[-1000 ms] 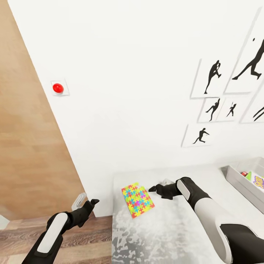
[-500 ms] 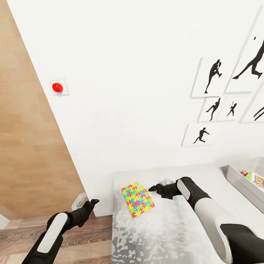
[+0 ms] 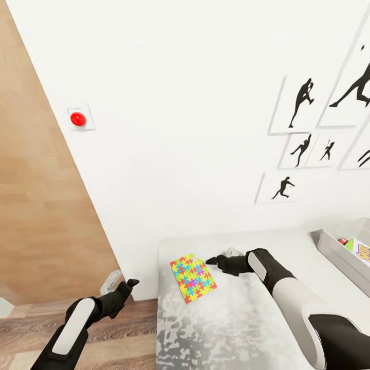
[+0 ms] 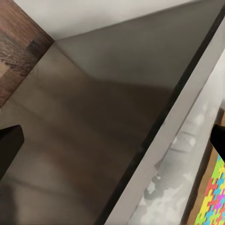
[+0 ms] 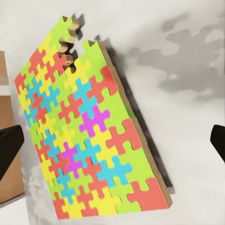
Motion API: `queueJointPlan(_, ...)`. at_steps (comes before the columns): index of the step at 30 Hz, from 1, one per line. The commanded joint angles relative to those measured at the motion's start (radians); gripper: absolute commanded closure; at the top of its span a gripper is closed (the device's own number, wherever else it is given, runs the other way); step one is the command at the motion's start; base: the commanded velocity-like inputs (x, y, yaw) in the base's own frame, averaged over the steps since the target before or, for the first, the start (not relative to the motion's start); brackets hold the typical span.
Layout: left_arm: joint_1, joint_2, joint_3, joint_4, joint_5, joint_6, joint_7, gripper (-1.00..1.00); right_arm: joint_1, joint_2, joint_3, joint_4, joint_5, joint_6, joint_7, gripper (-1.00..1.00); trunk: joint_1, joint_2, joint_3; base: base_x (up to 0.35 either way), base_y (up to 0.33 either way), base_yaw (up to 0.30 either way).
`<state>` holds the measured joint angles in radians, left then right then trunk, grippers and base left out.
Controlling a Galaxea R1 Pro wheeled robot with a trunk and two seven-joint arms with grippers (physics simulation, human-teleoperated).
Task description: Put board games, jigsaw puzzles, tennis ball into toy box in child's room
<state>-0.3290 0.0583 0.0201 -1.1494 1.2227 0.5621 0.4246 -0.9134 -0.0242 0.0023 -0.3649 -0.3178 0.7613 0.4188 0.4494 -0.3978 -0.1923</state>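
Observation:
One jigsaw puzzle (image 3: 192, 277) of yellow, pink, green, blue and orange pieces lies flat near the left end of the table (image 3: 241, 324). My right gripper (image 3: 209, 262) hovers just beyond the puzzle's far right corner. In the right wrist view its fingers stand wide apart, open over the puzzle (image 5: 89, 136). The toy box (image 3: 329, 249) sits at the table's right edge with a colourful board game (image 3: 362, 253) inside. My left gripper (image 3: 131, 283) hangs open off the table's left end, above the wood floor. The table's dark side (image 4: 93, 131) and a corner of the puzzle (image 4: 213, 197) appear in the left wrist view.
A white wall rises directly behind the table, with black sports silhouette pictures (image 3: 303, 103) at the right and a red button (image 3: 77, 119) at the left. A wood-panelled door (image 3: 41, 205) stands at the far left. Wood-plank floor (image 3: 118, 334) lies beside the table.
My right gripper has edged slightly left toward the puzzle. The head view has shifted a little. The puzzle and my left arm have stayed in place.

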Motion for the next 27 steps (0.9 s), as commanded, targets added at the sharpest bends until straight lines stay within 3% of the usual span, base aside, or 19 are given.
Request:
queueJointPlan(1, -0.001, 0.000, 0.001, -0.001, 0.011, 0.002, 0.009, -1.00, -0.001, 0.000, 0.001, 0.000, 0.001, -0.002, 0.011, -1.00, 0.001, -0.002, -0.004, 0.000, 0.000, 0.000)
queueJointPlan(27, -0.001, -0.001, 0.001, 0.005, -0.001, 0.002, 0.009, -1.00, 0.001, -0.001, 0.005, 0.002, 0.003, -0.032, 0.044, -1.00, 0.001, -0.002, -0.044, 0.000, 0.000, 0.000)
